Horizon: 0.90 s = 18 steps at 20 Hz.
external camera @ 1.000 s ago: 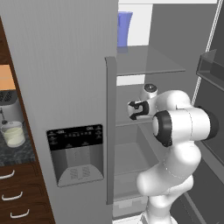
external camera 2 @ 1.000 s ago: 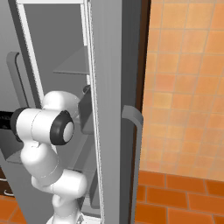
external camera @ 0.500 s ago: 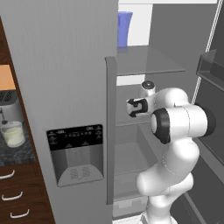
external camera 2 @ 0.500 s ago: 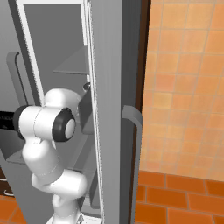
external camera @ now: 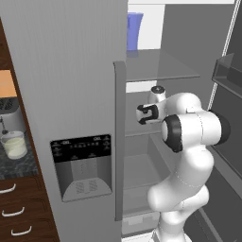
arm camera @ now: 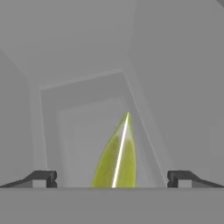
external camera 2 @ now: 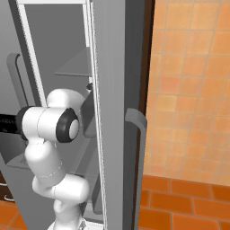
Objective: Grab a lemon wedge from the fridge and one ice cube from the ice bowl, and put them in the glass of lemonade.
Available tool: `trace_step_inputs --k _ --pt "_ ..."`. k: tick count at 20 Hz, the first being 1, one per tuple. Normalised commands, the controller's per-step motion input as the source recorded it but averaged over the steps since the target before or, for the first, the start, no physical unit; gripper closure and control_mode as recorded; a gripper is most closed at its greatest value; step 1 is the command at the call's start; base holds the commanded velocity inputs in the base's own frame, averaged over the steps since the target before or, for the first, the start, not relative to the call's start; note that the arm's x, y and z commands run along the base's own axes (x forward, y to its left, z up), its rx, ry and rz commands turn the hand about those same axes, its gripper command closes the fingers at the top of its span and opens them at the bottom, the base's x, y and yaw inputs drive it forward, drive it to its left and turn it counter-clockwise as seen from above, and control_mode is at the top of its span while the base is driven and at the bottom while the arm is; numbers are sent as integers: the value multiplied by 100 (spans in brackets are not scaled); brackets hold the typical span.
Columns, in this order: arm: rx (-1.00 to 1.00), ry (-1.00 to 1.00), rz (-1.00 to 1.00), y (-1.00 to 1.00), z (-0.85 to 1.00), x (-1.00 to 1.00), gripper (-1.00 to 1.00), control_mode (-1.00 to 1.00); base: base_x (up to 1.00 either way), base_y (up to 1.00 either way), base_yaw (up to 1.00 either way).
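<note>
Inside the fridge (external camera: 85,71), the lemon wedge (arm camera: 117,157) lies on a shelf between the wide-apart fingertips of the empty gripper (arm camera: 112,178); likely light, soft and slippery, best pinched gently across its flat flanks.

My arm (external camera: 189,132) is white with dark joints; the fridge (external camera: 71,85) is plain grey with a black dispenser panel (external camera: 82,146); the wedge (arm camera: 117,159) is yellow-green with a pale edge; a blue cup (external camera: 134,32) sits above; the wall tiles (external camera 2: 193,90) are orange
</note>
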Motion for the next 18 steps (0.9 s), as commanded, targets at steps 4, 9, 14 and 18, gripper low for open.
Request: trace_step_inputs --k 4,9,14,18 --pt "0 4 0 0 -10 0 100 -100 0 0 0" --pt "0 1 0 0 -1 0 100 -100 0 0 0" --pt "0 0 0 0 0 -1 100 -100 0 0 0" --pt "0 0 0 0 0 -26 100 -100 0 0 0"
